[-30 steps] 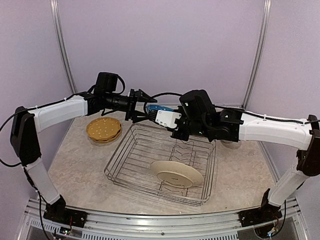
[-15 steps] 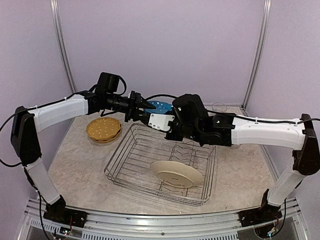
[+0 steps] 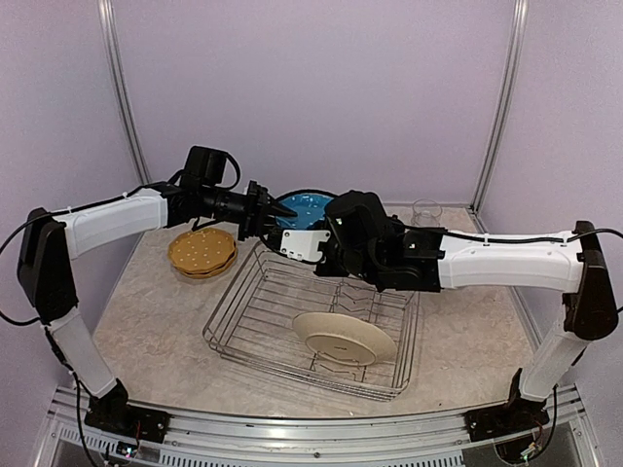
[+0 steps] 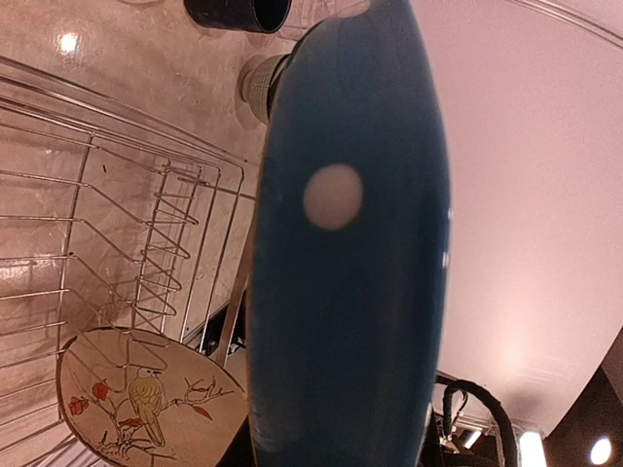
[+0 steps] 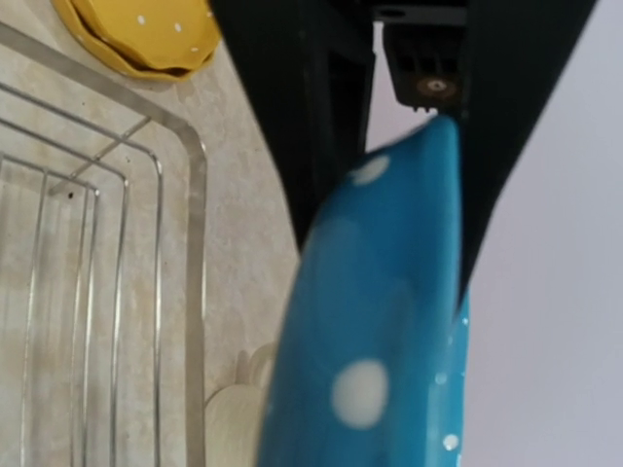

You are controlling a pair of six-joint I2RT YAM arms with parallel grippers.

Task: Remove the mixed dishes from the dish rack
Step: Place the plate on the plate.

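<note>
A blue plate with white dots (image 3: 310, 203) hangs on edge above the far rim of the silver wire dish rack (image 3: 234, 323). Both grippers hold it from opposite sides. My left gripper (image 3: 288, 208) is closed on its left edge; its black fingers (image 5: 321, 97) flank the plate's far rim in the right wrist view. My right gripper (image 3: 313, 226) grips the plate (image 5: 380, 341) from the right. The plate (image 4: 350, 292) fills the left wrist view. A cream bird-patterned plate (image 3: 343, 337) lies in the rack and also shows in the left wrist view (image 4: 136, 399).
Mustard yellow plates (image 3: 201, 251) are stacked on the table left of the rack. A clear glass tumbler (image 3: 425, 210) stands at the back right. A navy mug (image 4: 238, 12) and a cream mug (image 5: 234, 409) stand behind the rack. Upright wire dividers (image 3: 355, 292) rise inside the rack.
The right arm carried the blue plate leftward to the left gripper. The left fingers, spread a second ago, have closed on the plate's edge.
</note>
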